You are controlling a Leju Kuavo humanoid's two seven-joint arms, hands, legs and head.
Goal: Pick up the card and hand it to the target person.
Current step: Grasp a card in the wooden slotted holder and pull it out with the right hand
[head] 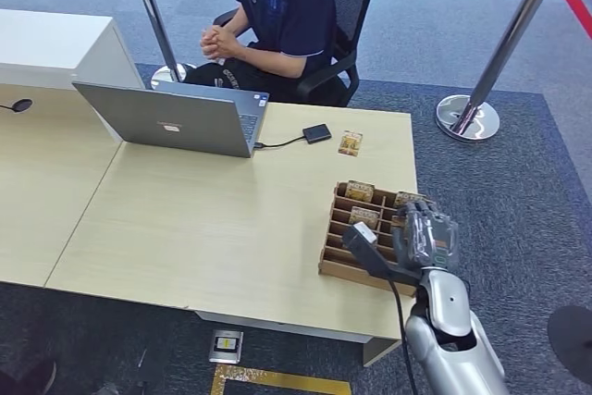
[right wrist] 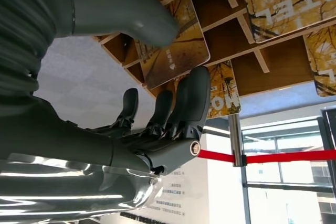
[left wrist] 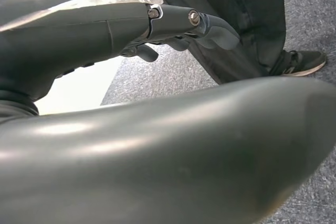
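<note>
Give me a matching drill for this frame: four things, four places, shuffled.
Things:
1. laptop
2. tray
3. right hand
4. loose card

Places:
A. flat on the table, beyond the tray
B. over the tray's right end, at a card
C. open at the table's far left, lid toward the robot
D. near the table's right front corner

Pairs: 1-C, 2-D, 3-B, 4-A
</note>
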